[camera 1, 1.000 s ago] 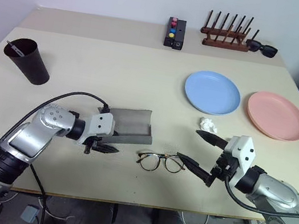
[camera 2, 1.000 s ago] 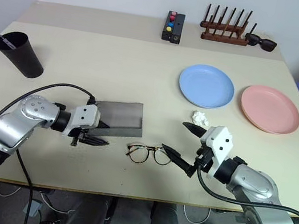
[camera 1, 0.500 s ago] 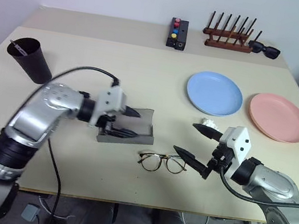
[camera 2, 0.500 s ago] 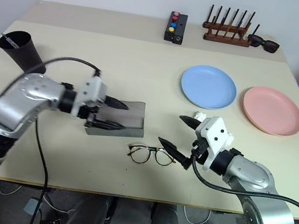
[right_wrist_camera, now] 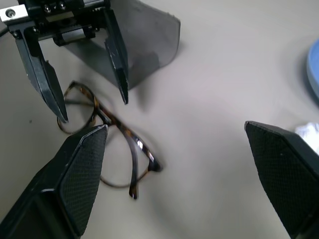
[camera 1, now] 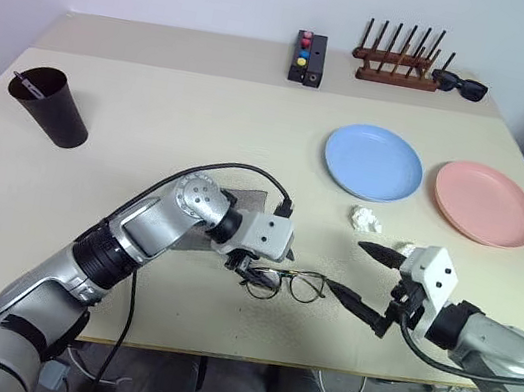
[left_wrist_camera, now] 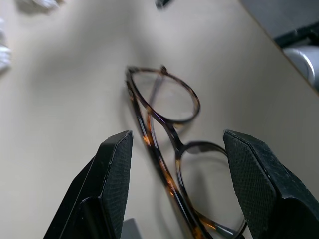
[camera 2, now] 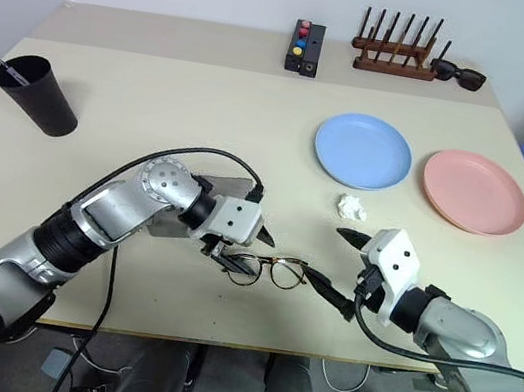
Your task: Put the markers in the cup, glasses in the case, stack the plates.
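On the beige table (camera 1: pixel 152 126), just in front of the open grey case (right_wrist_camera: pixel 149 45), the glasses (camera 1: pixel 282 283) lie between your left gripper (camera 1: pixel 250 273)'s parted fingers, so pinch the stiff bridge, since they look light and fragile.

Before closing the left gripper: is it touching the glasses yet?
Apart. Right wrist view shows the left gripper open, fingertips astride the glasses frame, table visible between.
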You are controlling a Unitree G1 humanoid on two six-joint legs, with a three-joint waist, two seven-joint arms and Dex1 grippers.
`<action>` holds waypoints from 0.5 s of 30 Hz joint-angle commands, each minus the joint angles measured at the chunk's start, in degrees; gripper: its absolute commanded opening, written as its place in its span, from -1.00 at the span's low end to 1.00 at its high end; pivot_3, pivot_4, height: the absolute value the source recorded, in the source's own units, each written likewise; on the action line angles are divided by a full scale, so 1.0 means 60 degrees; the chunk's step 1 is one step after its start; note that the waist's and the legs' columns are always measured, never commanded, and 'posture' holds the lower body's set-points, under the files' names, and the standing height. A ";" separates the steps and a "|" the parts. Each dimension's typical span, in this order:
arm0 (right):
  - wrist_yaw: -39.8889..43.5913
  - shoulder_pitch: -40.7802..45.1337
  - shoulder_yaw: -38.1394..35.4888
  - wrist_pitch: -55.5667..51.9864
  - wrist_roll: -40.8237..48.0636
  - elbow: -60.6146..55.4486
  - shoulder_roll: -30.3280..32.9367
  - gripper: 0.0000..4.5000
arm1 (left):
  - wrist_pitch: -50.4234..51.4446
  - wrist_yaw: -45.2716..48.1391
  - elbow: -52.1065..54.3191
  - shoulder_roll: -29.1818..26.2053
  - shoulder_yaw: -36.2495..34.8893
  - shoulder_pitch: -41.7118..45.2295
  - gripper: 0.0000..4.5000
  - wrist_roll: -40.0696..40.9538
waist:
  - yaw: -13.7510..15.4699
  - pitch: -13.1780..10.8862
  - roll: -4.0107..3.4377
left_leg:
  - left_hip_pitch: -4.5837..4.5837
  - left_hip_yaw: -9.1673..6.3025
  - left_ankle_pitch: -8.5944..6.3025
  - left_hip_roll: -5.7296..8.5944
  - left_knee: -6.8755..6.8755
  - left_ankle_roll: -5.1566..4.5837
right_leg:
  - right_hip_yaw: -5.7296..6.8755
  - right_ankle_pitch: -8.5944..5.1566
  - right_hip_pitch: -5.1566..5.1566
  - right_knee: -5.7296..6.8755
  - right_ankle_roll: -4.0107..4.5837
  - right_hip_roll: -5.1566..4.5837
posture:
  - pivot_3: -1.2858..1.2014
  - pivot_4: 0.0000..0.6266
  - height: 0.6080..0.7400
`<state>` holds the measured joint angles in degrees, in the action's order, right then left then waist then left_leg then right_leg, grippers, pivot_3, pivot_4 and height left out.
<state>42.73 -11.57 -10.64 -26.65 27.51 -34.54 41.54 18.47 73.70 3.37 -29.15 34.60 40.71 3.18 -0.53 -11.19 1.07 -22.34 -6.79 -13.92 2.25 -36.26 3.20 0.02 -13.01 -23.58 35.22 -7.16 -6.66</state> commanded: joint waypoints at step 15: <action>0.0467 -0.0381 -0.0095 0.1628 -0.0548 0.0832 -0.0249 1.00 | 0.0233 0.0274 -0.0249 0.0533 -0.0019 0.0012 0.29 -0.0112 | -0.0008 0.0000 -0.0001 | 0.0004 -0.0001 0.0000 0.0000 0.0001 0.0000 | 0.0000 0.0003 0.0002 0.0003 -0.0008 -0.0001 | 0.03 -0.52 0.91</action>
<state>45.48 -14.51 -10.61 -17.67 23.83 -28.30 40.28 19.44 74.95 1.34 -26.36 35.13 40.71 1.79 -0.58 -11.19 1.06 -22.32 -6.79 -13.92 2.26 -36.26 3.20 0.01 -12.99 -23.56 35.24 -7.21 -6.67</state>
